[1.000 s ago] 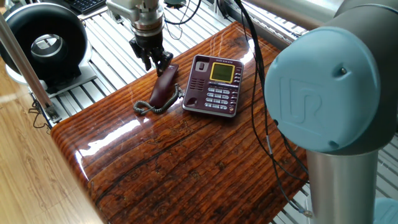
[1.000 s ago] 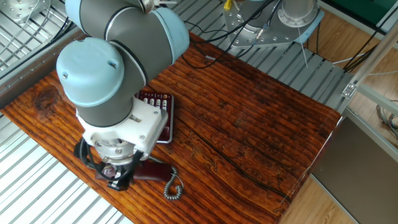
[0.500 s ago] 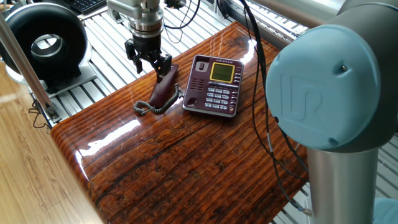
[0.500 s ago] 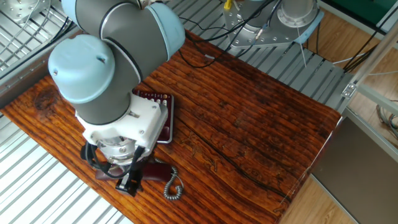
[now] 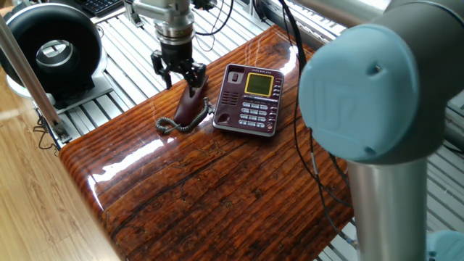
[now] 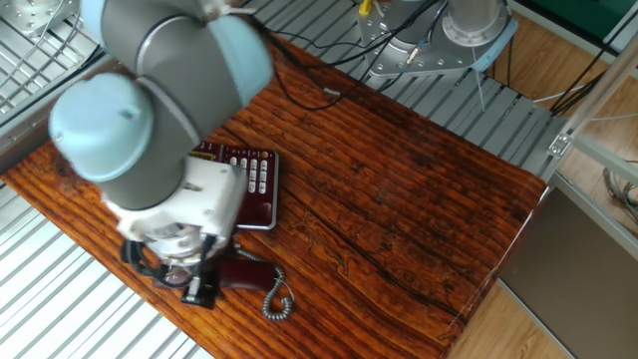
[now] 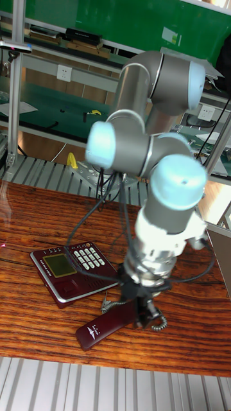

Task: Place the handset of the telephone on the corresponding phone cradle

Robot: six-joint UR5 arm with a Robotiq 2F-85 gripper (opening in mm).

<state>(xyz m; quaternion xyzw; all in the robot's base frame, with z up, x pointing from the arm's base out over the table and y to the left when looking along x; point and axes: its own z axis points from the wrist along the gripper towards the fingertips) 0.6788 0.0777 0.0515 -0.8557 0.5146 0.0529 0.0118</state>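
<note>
Glossy woodgrain table (image 5: 217, 188), slim maroon handset (image 5: 191, 106), boxy telephone (image 5: 250, 99)

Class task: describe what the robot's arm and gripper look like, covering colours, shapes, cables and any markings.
The arm is built of thick silver-grey tubes joined by rounded joints with light blue caps; one cap carries an embossed logo. The wrist block is white. Black cables hang loosely alongside the arm. The gripper is black with two slim fingers, mounted under a ribbed silver cylinder.
</note>
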